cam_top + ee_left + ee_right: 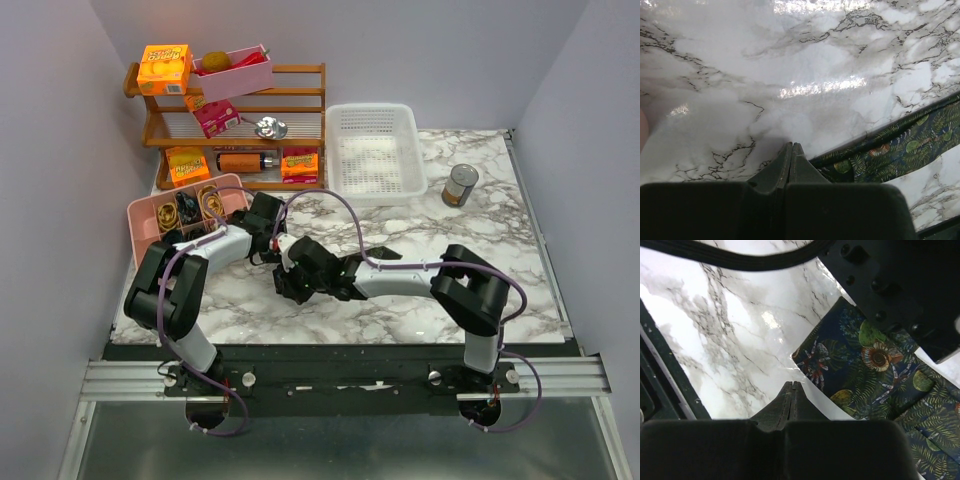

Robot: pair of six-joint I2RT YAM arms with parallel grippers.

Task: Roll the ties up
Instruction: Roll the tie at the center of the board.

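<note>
1. The left gripper point(791, 149) was pressed fully closed on nothing. Its tip sat just beside the tie point(890, 150), which ran diagonally across the lower right of the left wrist view.
2. The right gripper point(793, 387) was likewise closed and empty, at the fabric's edge at centre right of its own view.
3. Rolling well would likely need the jaws reopened, one end taken squarely, the edges kept aligned, and the other arm pinning the cloth flat.
</note>
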